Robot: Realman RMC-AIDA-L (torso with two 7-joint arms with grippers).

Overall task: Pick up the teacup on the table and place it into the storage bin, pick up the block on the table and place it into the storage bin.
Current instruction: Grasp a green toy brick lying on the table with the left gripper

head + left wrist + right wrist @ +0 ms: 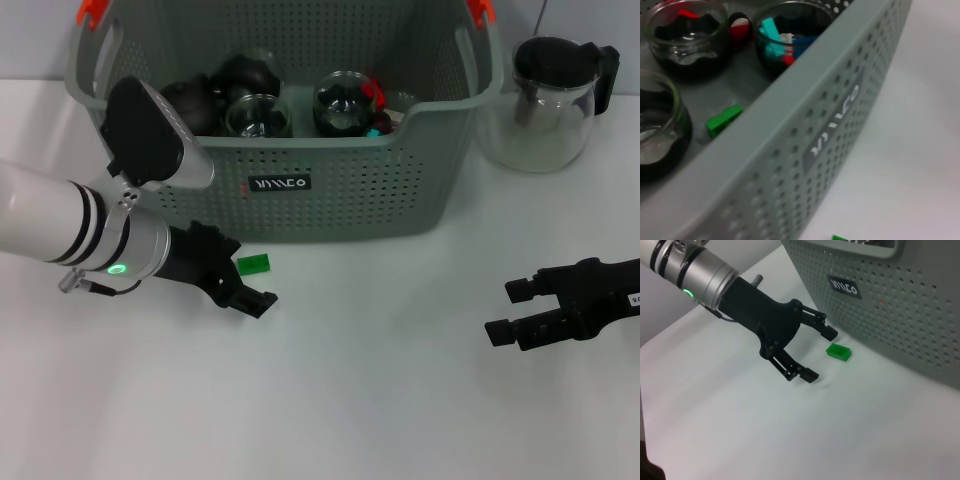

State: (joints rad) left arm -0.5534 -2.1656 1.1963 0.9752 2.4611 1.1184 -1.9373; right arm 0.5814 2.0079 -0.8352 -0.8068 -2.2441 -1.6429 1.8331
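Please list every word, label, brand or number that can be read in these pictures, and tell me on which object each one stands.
White lettering on the small black label on the front wall of the storage bin: stylised and unclear, a short word that cannot be read with certainty.
A small white mark on the right gripper, at the edge of the head view: too small to read.
Glass teapot and green block: no text visible.
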